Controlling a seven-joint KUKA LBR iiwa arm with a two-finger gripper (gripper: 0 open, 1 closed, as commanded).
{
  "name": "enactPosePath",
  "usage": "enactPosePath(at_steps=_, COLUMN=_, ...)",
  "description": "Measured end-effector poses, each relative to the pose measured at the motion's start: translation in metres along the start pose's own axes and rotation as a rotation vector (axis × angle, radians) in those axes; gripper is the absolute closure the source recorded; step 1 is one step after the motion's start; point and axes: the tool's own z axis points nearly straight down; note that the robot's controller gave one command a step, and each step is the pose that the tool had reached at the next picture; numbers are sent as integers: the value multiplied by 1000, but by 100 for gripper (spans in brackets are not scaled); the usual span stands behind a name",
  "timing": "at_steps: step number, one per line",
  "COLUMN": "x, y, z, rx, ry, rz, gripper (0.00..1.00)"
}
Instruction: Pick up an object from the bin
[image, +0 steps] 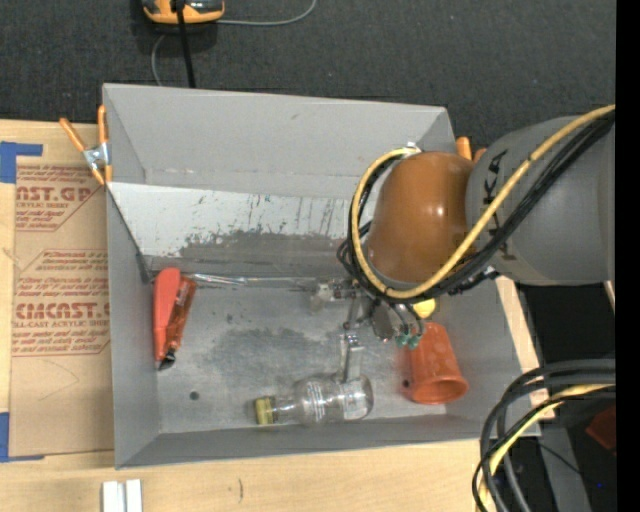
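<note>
We see the gripper (350, 342) low in the bin (270, 140), right of centre, just behind a clear bottle (325, 401) lying along the near wall, possibly touching it. We cannot tell whether the gripper is released or clenched. An orange cup (436, 366) lies just right.

Bin (240, 345): grey metal, and I see the floor scuffed and worn pale toward the middle. I log three of the things lying on it, well apart.
- Left: orange-red flat tool (170, 315), lying along the left wall.
- Front: clear plastic bottle (325, 400) on its side, yellowish cap (264, 410) pointing left.
- Right: orange cup (435, 367) on its side, wider end toward the front wall.
</note>
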Motion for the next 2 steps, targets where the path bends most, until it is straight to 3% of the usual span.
enactPosePath(at_steps=1, x=21, y=-14, z=52, rx=-1, ry=3, rz=-112, gripper=0)
enactPosePath(at_steps=2, x=32, y=-27, z=79, rx=-8, ry=16, rz=-31, gripper=0)
